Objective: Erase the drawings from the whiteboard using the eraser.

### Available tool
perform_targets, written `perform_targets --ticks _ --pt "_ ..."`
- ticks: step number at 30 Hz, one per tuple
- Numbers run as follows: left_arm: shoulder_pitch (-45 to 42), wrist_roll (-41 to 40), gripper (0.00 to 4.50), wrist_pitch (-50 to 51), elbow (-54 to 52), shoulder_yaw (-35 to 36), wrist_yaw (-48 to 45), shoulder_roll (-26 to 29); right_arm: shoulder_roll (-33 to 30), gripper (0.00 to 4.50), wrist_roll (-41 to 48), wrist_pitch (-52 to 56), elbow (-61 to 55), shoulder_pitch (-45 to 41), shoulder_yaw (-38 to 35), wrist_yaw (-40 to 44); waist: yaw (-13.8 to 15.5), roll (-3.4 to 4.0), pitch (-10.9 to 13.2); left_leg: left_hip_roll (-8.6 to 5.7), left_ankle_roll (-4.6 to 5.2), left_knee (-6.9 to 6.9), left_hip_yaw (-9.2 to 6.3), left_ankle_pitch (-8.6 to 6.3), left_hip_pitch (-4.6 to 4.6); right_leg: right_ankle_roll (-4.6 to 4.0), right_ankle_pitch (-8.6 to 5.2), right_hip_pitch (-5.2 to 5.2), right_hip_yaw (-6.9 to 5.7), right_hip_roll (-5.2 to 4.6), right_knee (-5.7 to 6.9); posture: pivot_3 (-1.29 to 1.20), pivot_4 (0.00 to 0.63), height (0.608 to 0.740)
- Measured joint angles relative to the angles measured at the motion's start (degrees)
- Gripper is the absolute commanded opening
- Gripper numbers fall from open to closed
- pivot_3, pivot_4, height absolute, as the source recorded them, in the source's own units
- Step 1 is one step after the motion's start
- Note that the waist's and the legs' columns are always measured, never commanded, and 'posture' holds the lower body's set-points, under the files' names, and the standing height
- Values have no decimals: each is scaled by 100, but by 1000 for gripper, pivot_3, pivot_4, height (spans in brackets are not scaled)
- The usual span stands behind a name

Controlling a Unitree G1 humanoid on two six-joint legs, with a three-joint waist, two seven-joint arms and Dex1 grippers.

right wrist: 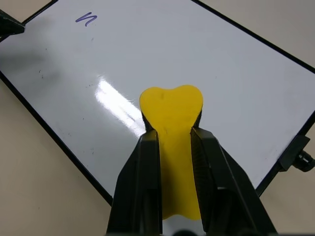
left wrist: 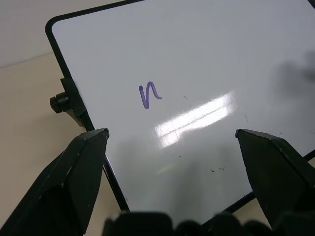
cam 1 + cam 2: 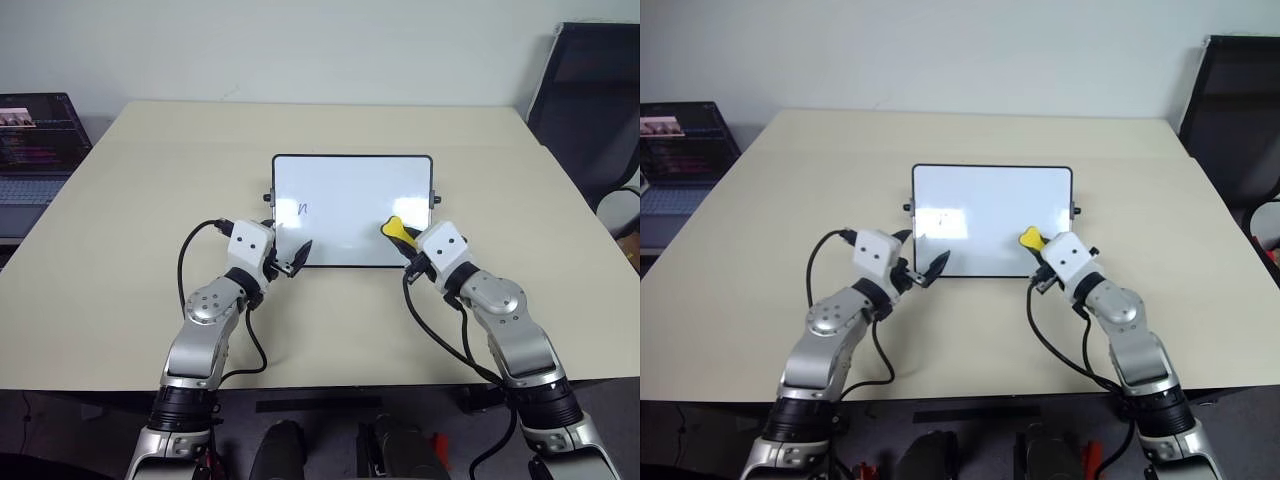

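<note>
The whiteboard [image 3: 350,195] lies flat in the middle of the table, black-framed with a small knob on each short side. One drawing shows on it, a purple "n" squiggle [image 3: 302,209] near its left edge, also seen in the left wrist view [image 2: 149,96]. My right gripper [image 3: 404,240] is shut on the yellow eraser [image 1: 172,110], which sits over the board's near right part. My left gripper [image 3: 294,260] is open with nothing between its fingers. It hovers at the board's near left corner, close to the "n".
The beige table [image 3: 130,220] spreads wide around the board. An open laptop [image 3: 35,145] sits off the table's left edge. A black chair [image 3: 590,100] stands at the back right. Black cables loop from both wrists.
</note>
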Motion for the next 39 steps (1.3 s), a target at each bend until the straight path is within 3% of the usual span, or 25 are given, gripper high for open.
perform_targets --ticks 20,24,39 --pt "-5 2 4500 -42 15 -7 -24 0 39 662 -1 -94 24 -240 3 -87 1 0 0 0 0 1 0 0 0 0 0 0 0 0 2 0 150 740" --pt "-34 2 4500 -83 120 -8 -35 4 242 662 -23 -128 375 -646 168 -116 -20 0 0 0 0 2 2 0 4 0 0 0 0 2 3 0 150 740" --pt "-159 2 4500 -189 280 0 -36 59 1243 662 -637 -745 3987 -3386 908 -274 -26 1 0 3 0 -5 -1 0 -1 -27 16 -3 -2 -1 4 0 150 740"
